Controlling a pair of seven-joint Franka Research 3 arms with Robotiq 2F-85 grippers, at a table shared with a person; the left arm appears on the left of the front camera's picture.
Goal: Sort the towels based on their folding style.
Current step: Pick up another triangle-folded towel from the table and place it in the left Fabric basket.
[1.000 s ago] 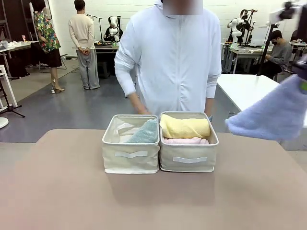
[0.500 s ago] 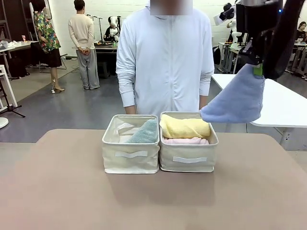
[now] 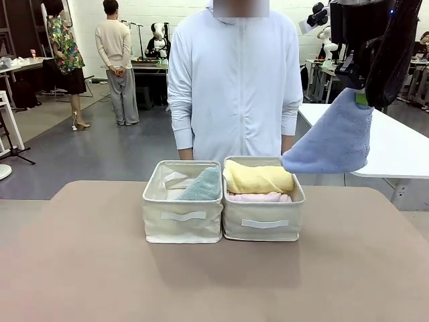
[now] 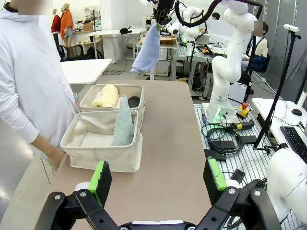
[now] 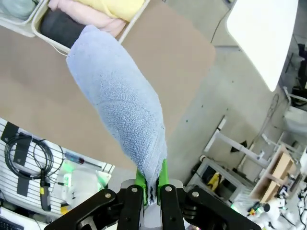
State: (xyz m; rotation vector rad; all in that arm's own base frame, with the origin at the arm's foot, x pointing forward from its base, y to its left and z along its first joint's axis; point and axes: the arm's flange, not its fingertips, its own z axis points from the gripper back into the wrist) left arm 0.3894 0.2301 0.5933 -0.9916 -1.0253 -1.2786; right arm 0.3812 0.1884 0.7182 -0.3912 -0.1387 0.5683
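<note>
table (image 3: 80, 268): tan, bare but for two beige bins set side by side and touching at its far middle, within reach of both arms. a person (image 3: 234, 87) stands just behind them, arms down, hands off.

left bin (image 3: 182, 225): one green cone (image 3: 201, 186) leaning point-up against the wall next to the other bin. reads as the cone bin.

right bin (image 3: 263, 225): yellow roll (image 3: 258, 178) on top, pink roll (image 3: 258, 197) under it, grey roll (image 5: 60, 28) low beside them in the right wrist view. reads as the roll bin, near full.

blue towel (image 3: 332, 144): cone-shaped, in the air up and to the right of the right bin, touching nothing below. it hangs from its narrow end, wide end down, probably so its own weight keeps the fold from opening.

right hand (image 5: 151, 179): narrow, pads clamped on the blue towel's tip, held high, likely for clearance over the rims.

left hand (image 4: 158, 175): wide, empty, high over the near table, back from the bins; looks parked clear.

judgement: last cone in transit; it belongs beside the green cone, so the carry must cross the right bin. the sagging wide end could snag the yellow roll or a rim.
</note>
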